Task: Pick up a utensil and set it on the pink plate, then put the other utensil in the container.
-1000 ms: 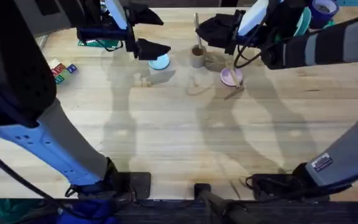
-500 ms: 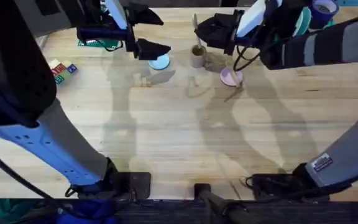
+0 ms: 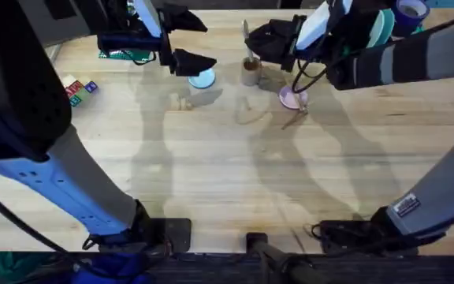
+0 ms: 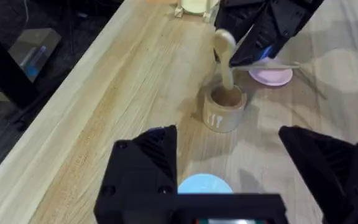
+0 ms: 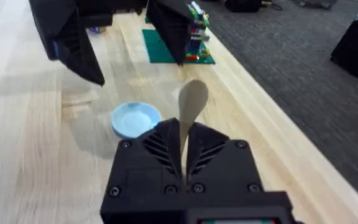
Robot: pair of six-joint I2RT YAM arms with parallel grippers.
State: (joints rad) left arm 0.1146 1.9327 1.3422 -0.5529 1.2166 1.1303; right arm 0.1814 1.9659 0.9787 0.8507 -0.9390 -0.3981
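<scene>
Spoon [image 4: 224, 53] clamped in right gripper [image 5: 184, 163], bowl up, handle tip apparently inside tan cup [image 4: 224, 110]. Fork [image 3: 296, 116] lies across pink plate [image 3: 290, 98]. Left gripper [image 4: 241, 171] spread wide, empty.

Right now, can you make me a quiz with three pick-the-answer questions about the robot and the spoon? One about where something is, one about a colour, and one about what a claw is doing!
1. Where is the small pale wooden fork?
A. on the small round pink plate
B. inside the cup
C. in the left claw

2. What colour is the small plate nearest the left claw?
A. green
B. light blue
C. red

3. What is the right claw doing?
A. hanging open
B. pushing the plate
C. shut on the pale wooden spoon

Answers:
1. A, the fork lies across the pink plate.
2. B, the light blue plate shows just past the left claw.
3. C, the right claw pinches the spoon over the small tan-brown cylindrical cup.
</scene>
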